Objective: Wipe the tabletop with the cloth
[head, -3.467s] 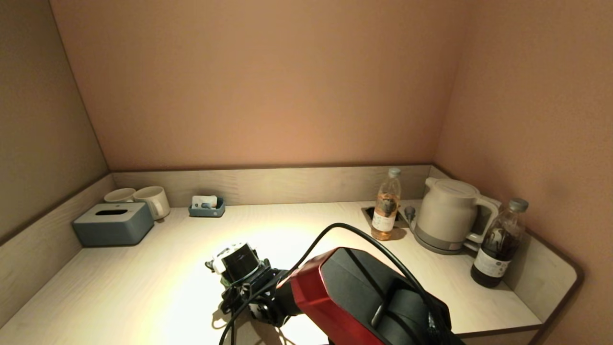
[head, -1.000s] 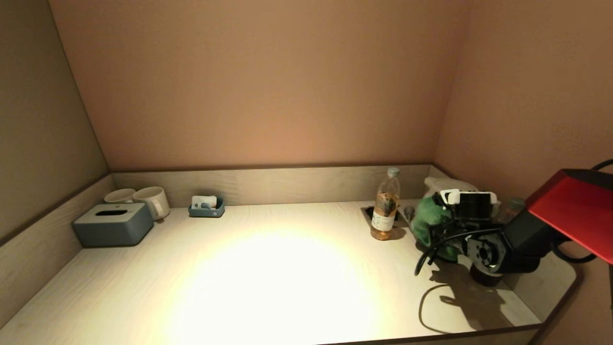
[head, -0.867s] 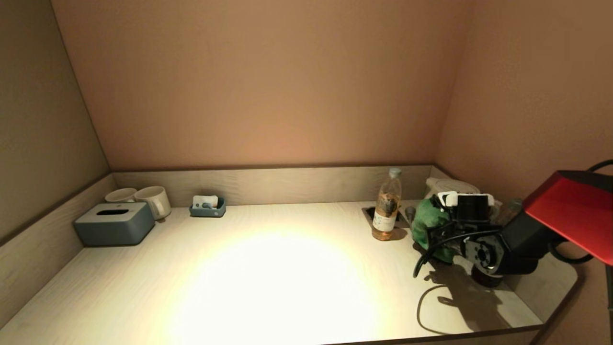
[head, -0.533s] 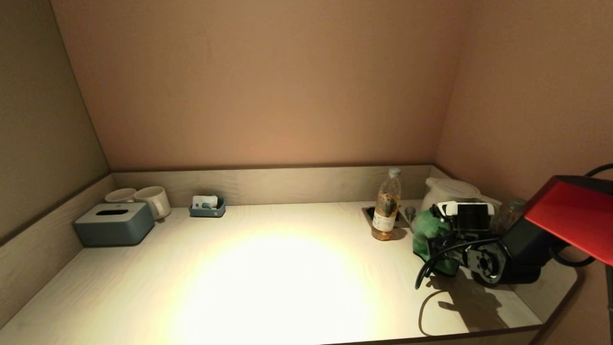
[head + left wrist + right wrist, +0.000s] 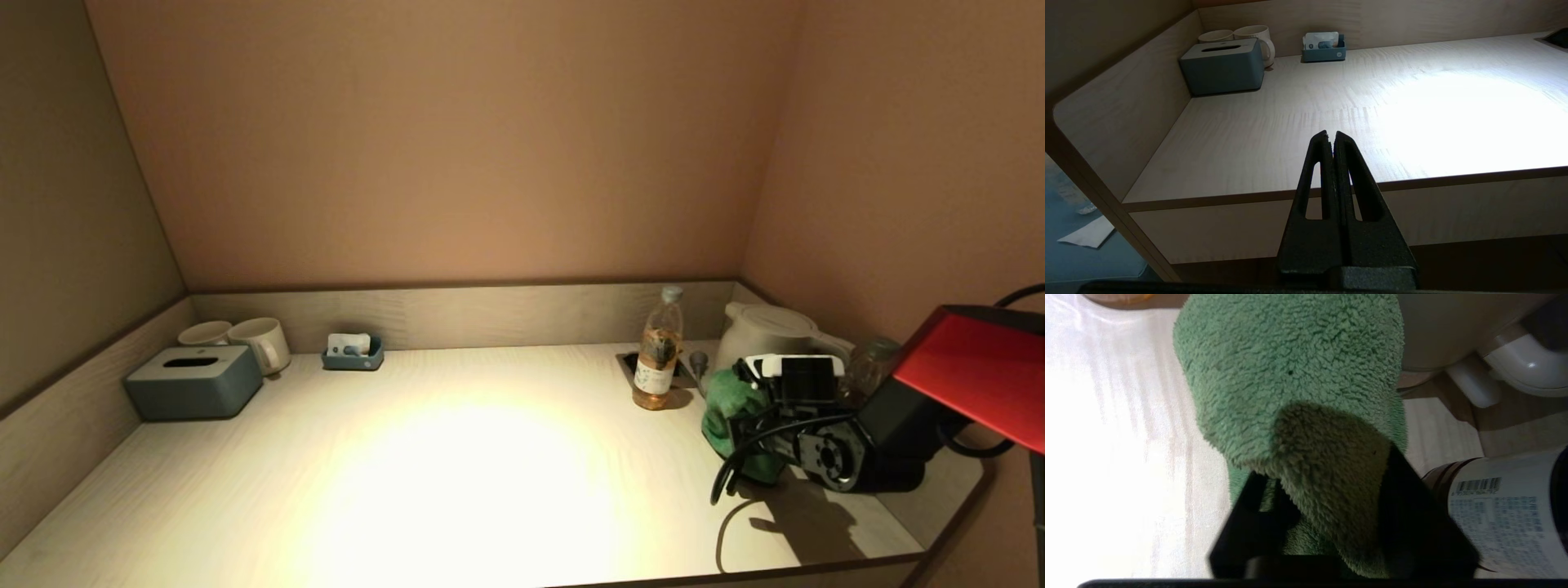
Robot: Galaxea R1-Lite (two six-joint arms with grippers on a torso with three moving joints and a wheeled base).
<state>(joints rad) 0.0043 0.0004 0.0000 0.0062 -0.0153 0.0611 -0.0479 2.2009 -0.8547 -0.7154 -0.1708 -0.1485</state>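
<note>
A fluffy green cloth [image 5: 731, 412] hangs bunched from my right gripper [image 5: 747, 425] at the right end of the pale wooden tabletop [image 5: 457, 465], just in front of the white kettle [image 5: 767, 331]. In the right wrist view the cloth [image 5: 1294, 388] fills the space between the black fingers [image 5: 1249, 514], and the gripper [image 5: 1327, 490] is shut on it, low over the tabletop [image 5: 1118, 449]. My left gripper [image 5: 1331, 136] is shut and empty, parked below the table's front edge [image 5: 1290, 196].
A dark bottle [image 5: 1502, 502] stands right beside the right gripper, and a clear bottle [image 5: 660, 351] stands left of the kettle. A grey tissue box [image 5: 194, 380], two mugs [image 5: 260, 343] and a small blue tray [image 5: 353, 353] sit at the back left.
The right arm swung from the table's front middle to the right end with the cloth. In the last second it has sunk a little lower towards the tabletop.
</note>
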